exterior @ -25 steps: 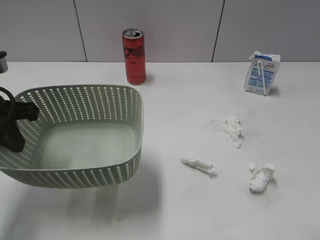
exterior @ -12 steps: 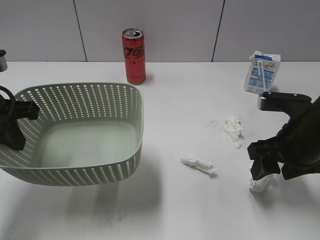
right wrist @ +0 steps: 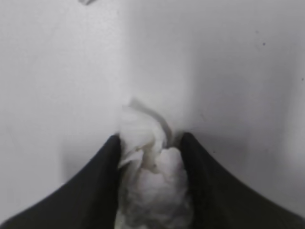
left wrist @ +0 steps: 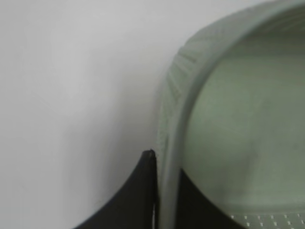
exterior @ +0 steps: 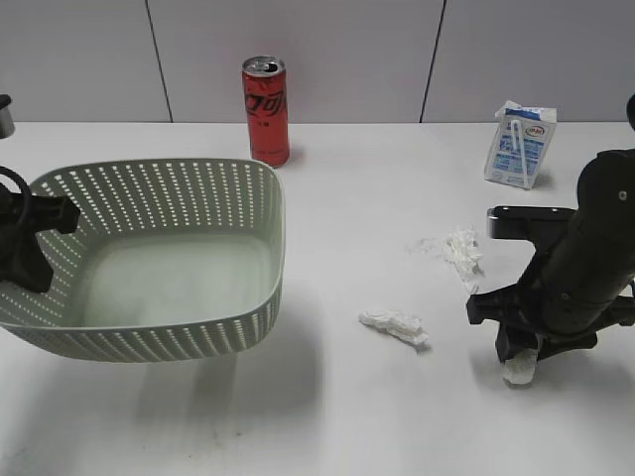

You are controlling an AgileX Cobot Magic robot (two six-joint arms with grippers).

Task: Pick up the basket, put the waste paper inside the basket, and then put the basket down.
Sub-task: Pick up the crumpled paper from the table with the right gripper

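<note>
The pale green perforated basket hangs a little above the table at the left, tilted, with a shadow under it. My left gripper is shut on its left wall; in the left wrist view the gripper has one finger on each side of the basket rim. My right gripper points down at the front right, shut on a white waste paper wad that touches the table. In the right wrist view the gripper squeezes this wad. Two more wads lie at the middle and further back.
A red drink can stands at the back behind the basket. A white-and-blue drink carton stands at the back right, behind my right arm. The table's far edge meets a grey panelled wall.
My right arm came into view from the right and came down onto the front right wad, closing around it. The basket rose slightly in my left gripper.
</note>
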